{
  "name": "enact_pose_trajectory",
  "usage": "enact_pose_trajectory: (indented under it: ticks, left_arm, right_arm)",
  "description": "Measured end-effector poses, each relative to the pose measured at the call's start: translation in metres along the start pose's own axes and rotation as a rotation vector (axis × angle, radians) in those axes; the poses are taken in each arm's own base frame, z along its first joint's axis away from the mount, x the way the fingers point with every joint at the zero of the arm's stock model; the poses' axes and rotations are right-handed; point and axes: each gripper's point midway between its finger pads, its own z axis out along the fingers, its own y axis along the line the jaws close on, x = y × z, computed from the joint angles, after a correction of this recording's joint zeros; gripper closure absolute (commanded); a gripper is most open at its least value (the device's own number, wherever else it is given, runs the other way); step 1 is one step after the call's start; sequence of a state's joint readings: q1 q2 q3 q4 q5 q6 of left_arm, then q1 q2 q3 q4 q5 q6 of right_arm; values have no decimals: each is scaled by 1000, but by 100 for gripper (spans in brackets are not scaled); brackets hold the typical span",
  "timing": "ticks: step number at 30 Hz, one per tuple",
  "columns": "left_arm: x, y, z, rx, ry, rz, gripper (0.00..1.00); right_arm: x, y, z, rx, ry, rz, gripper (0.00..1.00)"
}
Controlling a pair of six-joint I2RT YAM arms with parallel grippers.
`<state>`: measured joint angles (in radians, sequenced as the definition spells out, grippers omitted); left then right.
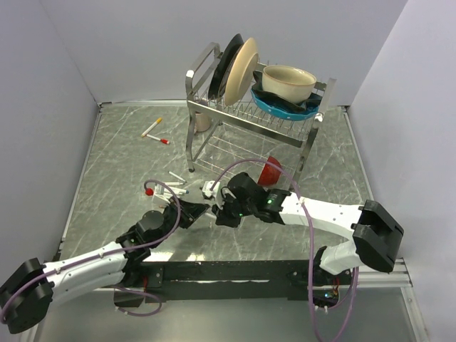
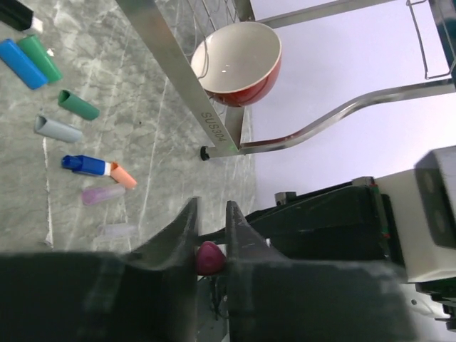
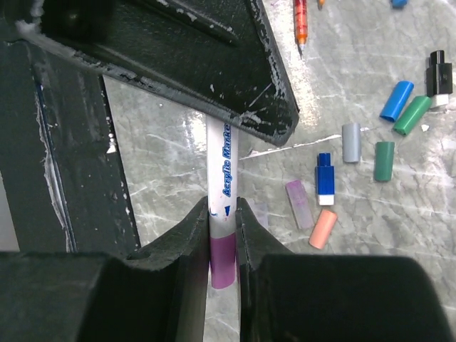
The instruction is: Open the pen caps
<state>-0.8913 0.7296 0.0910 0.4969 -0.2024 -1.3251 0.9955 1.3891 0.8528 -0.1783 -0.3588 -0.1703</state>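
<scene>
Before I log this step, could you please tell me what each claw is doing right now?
Left claw: closed on the magenta pen cap.
Right claw: closed on the white marker pen.

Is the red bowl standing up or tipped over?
Tipped over: the red bowl lies on its side in the rack, its empty white inside showing.

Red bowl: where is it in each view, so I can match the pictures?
Top external: red bowl under the dish rack, right of centre.
Left wrist: top centre, beside the rack's leg.
Right wrist: not in it.
Shared: the rack, overhead and left wrist; dark green cap, both wrists.
</scene>
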Motion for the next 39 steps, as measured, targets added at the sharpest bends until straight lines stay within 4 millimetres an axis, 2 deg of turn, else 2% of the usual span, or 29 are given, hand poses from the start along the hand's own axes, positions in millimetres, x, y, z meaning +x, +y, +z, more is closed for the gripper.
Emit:
enact_pose_trajectory:
  ticks: [1,2,5,8,12,13,16,25,28,31,32,34,35,37,39]
  left_arm:
    - [0,-2,0,4,0,-2,99]
    - [0,-4,1,8,0,1,99]
    - [-2,-6,1,3,-5,3,99]
    - [-8,-15,-1,13,-22,0,99]
    - [-22,-30,-7,32,-74,-8,99]
    - [-24,-31,-8,31,-83,-9,99]
    - [-27,-31,-9,18,-95,-9,99]
    - [-27,-30,-10,-15,-93,-7,99]
    - [-36,-37,-14,-39,-113,0,99]
    - [-61,-42,-20,-45,-167,-10,99]
    - [-81,-40,-23,-54,-228,-3,99]
    - [-136,-14,-32,-149,-412,9,99]
    - [-156,3,-38,-213,-474,12,99]
    - [-174,29,-47,-308,-522,10,99]
    - [-174,47,-50,-369,-502,4,99]
  right_arm:
    - [0,-1,0,2,1,4,81]
    - [1,-1,0,1,1,8,69]
    - [-2,-2,-1,-1,-5,12,54]
    - [-3,-3,-2,-8,-6,14,52]
    - [-5,-3,-3,-18,-9,8,60]
    - [-5,-3,-3,-22,-8,8,72]
    - [-4,-2,-3,-29,-8,0,100]
    - [-1,2,-4,-53,5,-17,100]
    - [-10,1,-5,-56,-14,-40,100]
    - [-33,-4,-4,-46,-64,-76,100]
    - [-32,-4,-4,-44,-56,-74,100]
    - [-23,-5,-6,-48,-22,-58,100]
    - [-20,-4,-6,-51,-9,-53,100]
    - [-12,-3,-5,-56,20,-44,100]
    - [-6,-3,-3,-57,42,-37,100]
